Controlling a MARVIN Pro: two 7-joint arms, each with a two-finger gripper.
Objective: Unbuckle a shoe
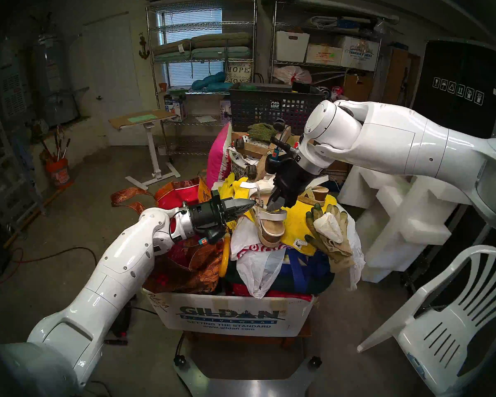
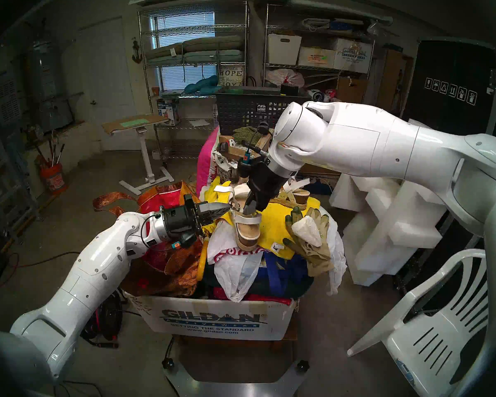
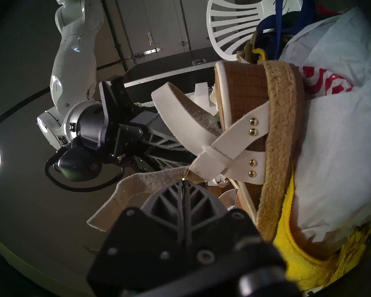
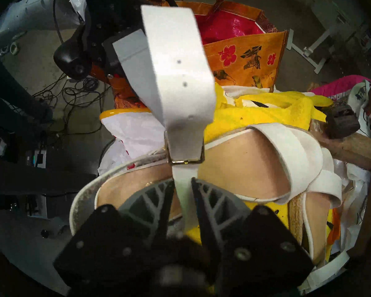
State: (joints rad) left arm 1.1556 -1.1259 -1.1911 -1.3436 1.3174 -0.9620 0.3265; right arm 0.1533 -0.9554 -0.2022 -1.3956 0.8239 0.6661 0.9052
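Observation:
The shoe [image 1: 271, 230] [image 2: 246, 233], a white-strapped sandal with tan footbed [image 4: 234, 161] and jute sole [image 3: 281, 123], lies on top of a heap of cloth and bags. Its thin ankle strap [image 4: 176, 75] runs through a gold buckle [image 4: 184, 161] [image 3: 187, 173]. My left gripper [image 1: 252, 206] [image 2: 229, 208] [image 3: 183, 182] reaches in from the left, shut, its tips pinching at the buckle. From above comes my right gripper [image 1: 274, 207] [image 2: 248, 211] [image 4: 181, 180], its two fingers closed on the strap just below the buckle.
The heap fills a Gildan cardboard box [image 1: 226, 316]. A matching twin sandal [image 1: 317, 191] lies behind, on a yellow towel [image 1: 298, 224]. Green work gloves [image 1: 330, 230] lie to the right. An orange-red bag [image 1: 184, 259] sits under my left wrist. White chair [image 1: 441, 316] and foam blocks [image 1: 398, 216] stand right.

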